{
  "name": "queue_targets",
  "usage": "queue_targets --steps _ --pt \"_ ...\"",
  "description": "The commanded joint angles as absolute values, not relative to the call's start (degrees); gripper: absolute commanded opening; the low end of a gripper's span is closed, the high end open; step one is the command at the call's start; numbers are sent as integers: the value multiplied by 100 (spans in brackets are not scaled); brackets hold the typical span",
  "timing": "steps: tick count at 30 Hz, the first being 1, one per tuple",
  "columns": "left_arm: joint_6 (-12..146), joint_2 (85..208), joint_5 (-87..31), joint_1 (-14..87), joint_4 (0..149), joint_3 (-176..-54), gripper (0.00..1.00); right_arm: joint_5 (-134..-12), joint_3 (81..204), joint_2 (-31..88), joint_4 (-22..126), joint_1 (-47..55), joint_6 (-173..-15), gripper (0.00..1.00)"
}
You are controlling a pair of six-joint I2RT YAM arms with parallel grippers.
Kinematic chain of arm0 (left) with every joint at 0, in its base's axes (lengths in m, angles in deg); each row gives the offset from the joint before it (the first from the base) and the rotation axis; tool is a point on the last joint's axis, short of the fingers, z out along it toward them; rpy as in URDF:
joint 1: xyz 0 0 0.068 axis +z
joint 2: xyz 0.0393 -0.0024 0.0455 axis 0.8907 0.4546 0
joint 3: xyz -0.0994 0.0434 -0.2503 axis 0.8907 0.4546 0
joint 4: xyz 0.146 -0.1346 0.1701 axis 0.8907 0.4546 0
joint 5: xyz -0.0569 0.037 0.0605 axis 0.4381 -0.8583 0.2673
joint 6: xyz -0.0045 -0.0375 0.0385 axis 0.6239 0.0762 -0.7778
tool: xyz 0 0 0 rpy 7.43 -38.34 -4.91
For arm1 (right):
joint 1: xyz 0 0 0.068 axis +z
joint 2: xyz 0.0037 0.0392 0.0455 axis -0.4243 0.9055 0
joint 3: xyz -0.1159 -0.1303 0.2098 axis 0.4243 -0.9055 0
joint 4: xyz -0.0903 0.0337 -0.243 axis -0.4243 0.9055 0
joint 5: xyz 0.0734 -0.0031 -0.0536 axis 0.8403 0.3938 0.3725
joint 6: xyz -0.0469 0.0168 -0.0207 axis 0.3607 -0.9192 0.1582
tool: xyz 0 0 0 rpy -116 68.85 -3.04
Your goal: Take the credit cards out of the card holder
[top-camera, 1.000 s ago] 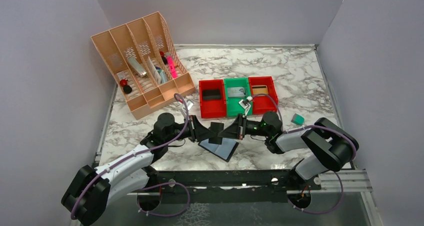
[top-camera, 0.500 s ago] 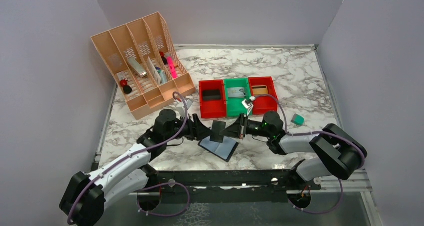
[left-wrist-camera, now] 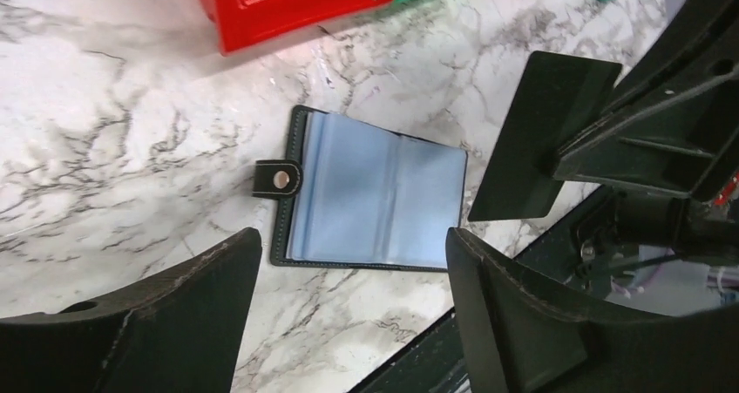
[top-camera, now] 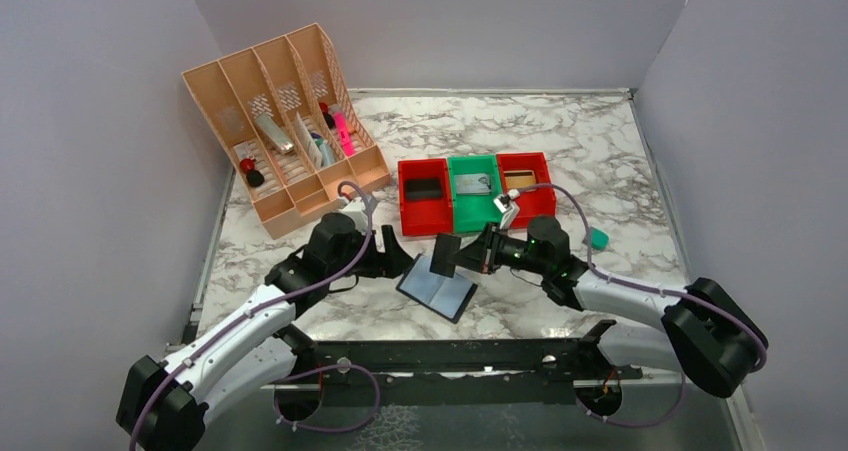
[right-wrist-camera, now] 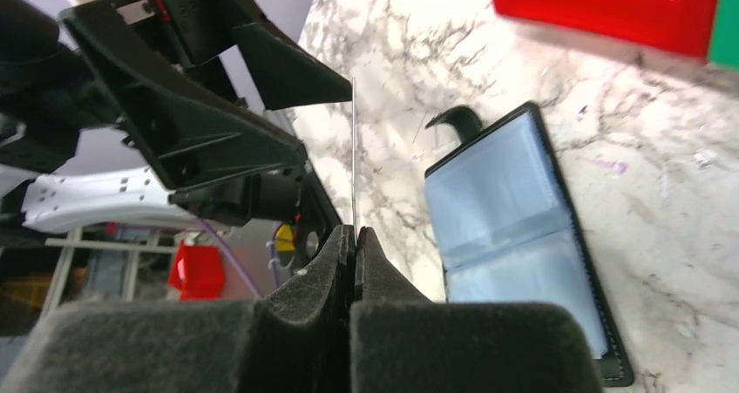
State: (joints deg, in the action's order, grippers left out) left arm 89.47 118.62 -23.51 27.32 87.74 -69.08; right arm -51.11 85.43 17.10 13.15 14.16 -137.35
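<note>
bg | white-grey veined marble tabletop [top-camera: 600, 141] under me | plain pale-grey walls box me in: left wall [top-camera: 90, 171], far wall [top-camera: 450, 21], right wall [top-camera: 760, 121] | black metal rail [top-camera: 450, 356] along near edge | peach slotted organizer [top-camera: 300, 203] far left, red-green-red bins [top-camera: 424, 222] mid-table | light even, shadows soft

Left arm [top-camera: 245, 321] and right arm [top-camera: 625, 296]: white link shells, black joint housings. A purple cable [top-camera: 372, 216] runs along each arm. Left pincer [top-camera: 398, 259] and right pincer [top-camera: 466, 255]: matte black, with broad angular fingers [left-wrist-camera: 174, 315]. The right pincer's pads [right-wrist-camera: 462, 341] are coarse dark grey.
</note>
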Motion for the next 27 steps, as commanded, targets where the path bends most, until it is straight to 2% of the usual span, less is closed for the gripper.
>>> queue_targets --steps 1,3,5,10,14,22,27 --pt "8621 11724 -3257 2745 9780 -7493 85 -5890 8932 1325 2562 1400 -13038 1" --pt "8493 11733 -3587 2745 10138 -7768 95 -6136 9058 1193 2931 1400 -12852 1" --pt "8322 11764 -4079 2746 10461 -8019 99 -6391 9159 1080 3239 1400 -12689 1" --pt "8162 12093 -5370 2762 10907 -8386 99 -6877 9458 838 3857 1400 -12316 1" --pt "7996 12383 -5757 2824 10927 -8522 99 -7101 9756 784 4221 1398 -12049 1" --pt "8075 12305 -5770 3135 10718 -8327 99 -7396 10430 1128 4640 1400 -11476 1" --pt "8109 11947 -6025 3140 10722 -8239 99 -7677 11128 1777 5076 1400 -11225 1"
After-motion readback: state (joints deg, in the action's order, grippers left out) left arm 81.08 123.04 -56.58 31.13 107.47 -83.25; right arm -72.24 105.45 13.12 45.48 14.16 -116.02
